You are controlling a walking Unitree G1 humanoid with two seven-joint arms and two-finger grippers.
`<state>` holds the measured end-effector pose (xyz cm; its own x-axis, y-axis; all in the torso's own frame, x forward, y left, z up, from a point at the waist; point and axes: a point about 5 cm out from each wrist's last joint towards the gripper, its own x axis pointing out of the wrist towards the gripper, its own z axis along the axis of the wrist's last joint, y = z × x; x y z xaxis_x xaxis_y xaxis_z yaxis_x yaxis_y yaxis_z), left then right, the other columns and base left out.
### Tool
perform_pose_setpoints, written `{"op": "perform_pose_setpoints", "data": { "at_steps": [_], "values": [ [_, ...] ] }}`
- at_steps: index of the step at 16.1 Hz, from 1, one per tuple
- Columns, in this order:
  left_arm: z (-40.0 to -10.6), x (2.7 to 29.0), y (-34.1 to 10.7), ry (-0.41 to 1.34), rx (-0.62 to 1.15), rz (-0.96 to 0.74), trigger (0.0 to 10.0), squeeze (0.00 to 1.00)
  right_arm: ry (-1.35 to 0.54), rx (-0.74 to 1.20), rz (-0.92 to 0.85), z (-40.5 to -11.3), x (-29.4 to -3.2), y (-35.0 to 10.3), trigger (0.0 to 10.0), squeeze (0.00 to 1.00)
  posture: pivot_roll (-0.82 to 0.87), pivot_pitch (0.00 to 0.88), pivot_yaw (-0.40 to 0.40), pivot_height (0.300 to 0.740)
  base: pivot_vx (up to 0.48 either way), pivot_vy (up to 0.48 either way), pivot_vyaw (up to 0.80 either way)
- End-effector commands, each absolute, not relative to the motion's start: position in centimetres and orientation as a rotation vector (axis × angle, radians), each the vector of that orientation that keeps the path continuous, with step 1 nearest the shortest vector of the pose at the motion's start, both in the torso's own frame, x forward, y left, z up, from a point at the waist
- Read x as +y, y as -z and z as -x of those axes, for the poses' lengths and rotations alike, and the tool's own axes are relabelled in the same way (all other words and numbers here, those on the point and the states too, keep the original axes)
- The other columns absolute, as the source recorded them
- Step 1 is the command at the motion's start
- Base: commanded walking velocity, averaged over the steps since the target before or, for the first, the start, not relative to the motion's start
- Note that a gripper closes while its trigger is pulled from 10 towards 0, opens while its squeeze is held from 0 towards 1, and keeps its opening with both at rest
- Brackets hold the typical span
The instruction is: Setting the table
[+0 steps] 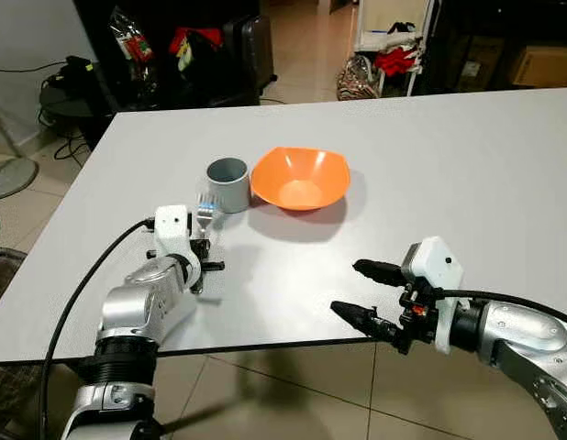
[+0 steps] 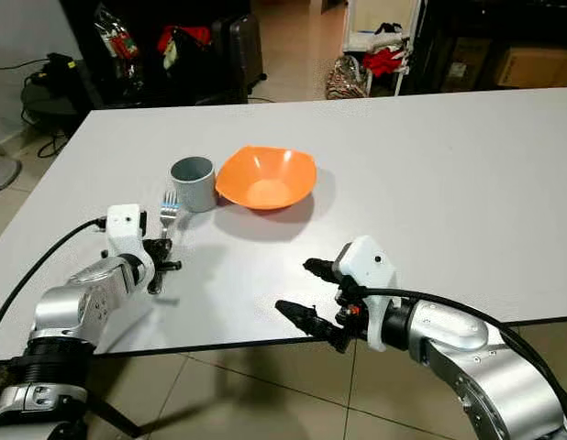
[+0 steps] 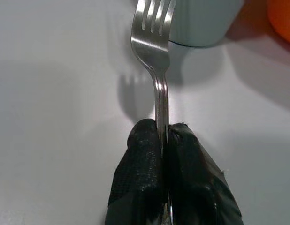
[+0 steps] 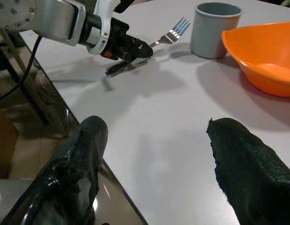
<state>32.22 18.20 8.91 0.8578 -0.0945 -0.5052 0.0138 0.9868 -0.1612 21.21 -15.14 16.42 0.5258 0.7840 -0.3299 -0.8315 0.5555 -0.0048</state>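
Observation:
A silver fork (image 3: 155,51) is pinched by its handle in my left gripper (image 3: 163,140), which is shut on it just above the white table (image 1: 467,165). The fork's tines (image 1: 205,207) point at a grey cup (image 1: 227,183) close ahead. Right of the cup sits an orange bowl (image 1: 300,178). My right gripper (image 1: 361,291) hovers open over the table's near edge, right of the fork, with nothing between its fingers (image 4: 250,164).
The table's front edge (image 1: 265,346) runs just under both arms, with tiled floor below. Dark furniture, bags and a suitcase (image 1: 242,46) stand beyond the far edge. The table's right half is bare.

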Motion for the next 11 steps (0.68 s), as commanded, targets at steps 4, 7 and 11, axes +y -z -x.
{"op": "perform_pose_setpoints", "data": {
  "at_steps": [4, 7, 11],
  "values": [
    [-32.0, 18.2, -7.8, 0.054, 0.594, 0.205, 10.0, 0.0, -1.027, 0.309, 0.19, -20.9, -14.5, -16.7, 10.0, 0.0, -0.13, 0.0, 0.086, 0.74, 0.0, 0.0, 0.0],
    [-31.8, 18.6, -7.2, 0.035, 0.632, 0.229, 10.0, 0.0, -1.043, 0.326, 0.197, -20.8, -14.8, -16.6, 10.0, 0.0, -0.12, 0.0, 0.08, 0.74, 0.0, 0.0, 0.0],
    [-32.2, 18.8, -7.0, 0.032, 0.658, 0.248, 10.0, 0.0, -1.042, 0.323, 0.202, -21.0, -14.7, -16.7, 10.0, 0.0, -0.13, 0.0, 0.085, 0.74, 0.0, 0.0, 0.0]
  ]
}}
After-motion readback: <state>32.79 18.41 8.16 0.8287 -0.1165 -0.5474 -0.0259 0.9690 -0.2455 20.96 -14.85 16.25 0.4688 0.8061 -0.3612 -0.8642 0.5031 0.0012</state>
